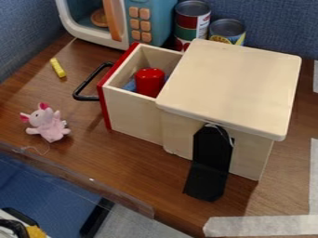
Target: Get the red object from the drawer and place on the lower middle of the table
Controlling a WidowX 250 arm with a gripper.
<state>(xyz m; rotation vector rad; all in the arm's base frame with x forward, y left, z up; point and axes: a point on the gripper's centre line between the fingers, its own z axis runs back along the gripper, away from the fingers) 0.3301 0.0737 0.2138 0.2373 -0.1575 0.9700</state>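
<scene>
Since the drawer [133, 112] is open, you can see the red cylinder [149, 84] upright inside, long axis vertical, flat end up, right by something blue [129, 86]. Can't tell how the gripper's jaws sit btw, and a pink plush mouse [47, 123] lies outside, past the black handle [83, 85]

There's a plush toy [46, 124], yellow stick [57, 68], toy microwave [146, 22] and two cans [193, 21].
</scene>
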